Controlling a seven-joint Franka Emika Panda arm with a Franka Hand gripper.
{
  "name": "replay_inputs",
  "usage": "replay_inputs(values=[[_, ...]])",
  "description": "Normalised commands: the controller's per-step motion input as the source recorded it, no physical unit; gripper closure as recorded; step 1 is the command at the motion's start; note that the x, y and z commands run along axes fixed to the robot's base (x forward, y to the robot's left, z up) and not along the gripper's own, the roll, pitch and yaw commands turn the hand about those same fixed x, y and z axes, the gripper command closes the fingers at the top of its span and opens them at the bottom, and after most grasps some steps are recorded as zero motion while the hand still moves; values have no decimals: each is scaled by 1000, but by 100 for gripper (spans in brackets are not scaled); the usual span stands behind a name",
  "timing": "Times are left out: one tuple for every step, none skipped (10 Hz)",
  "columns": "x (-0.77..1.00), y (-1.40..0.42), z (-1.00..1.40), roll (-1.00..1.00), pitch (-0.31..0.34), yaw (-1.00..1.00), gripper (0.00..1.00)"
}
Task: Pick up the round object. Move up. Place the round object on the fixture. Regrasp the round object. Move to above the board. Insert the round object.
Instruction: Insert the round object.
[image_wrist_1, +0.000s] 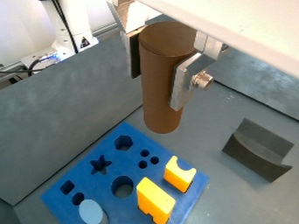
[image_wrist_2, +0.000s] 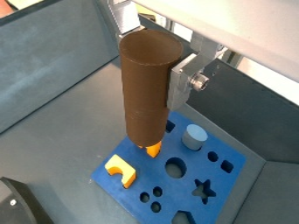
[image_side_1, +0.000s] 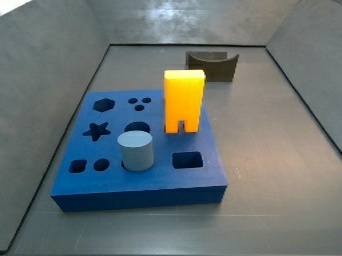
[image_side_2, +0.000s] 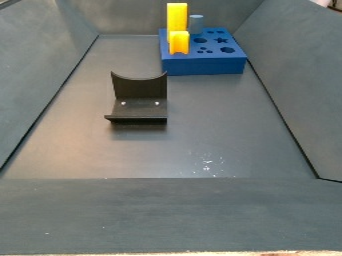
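— Brown: where is the round object (image_wrist_1: 160, 77)?
— Clamped upright in the gripper (image_wrist_2: 163, 83), high above the board (image_wrist_1: 82, 179). Both side views show only the board and fixture (image_side_2: 136, 99), no gripper.

the gripper (image_wrist_1: 163, 83) is seen only in both wrist views, raised high above the floor and pointed downward; it is out of frame in both side views. the brown round object (image_wrist_2: 149, 87) is clamped upright between its flat silver fingers (image_wrist_1: 184, 86), with one plate pressed against the peg's side
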Motion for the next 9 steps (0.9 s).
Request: replay_inputs(values=[[-169,0,-711,-449,6,0,100],[-371,-63,-691,-463,0,0,100],[-489,-177,-740,-383,-17,-23,100],[-640,-226,-789,-331,-154,-360,100],[-583,-89,-794,-366,-211,-503,100],[-531,-63,-780,-374,-223,-554,100],[-340,-86,-660,-457,-271,-660,100],[-189,-151,-469,-509,-326,-717,100],[-174,-217,-340,-583,-374,-643,100]])
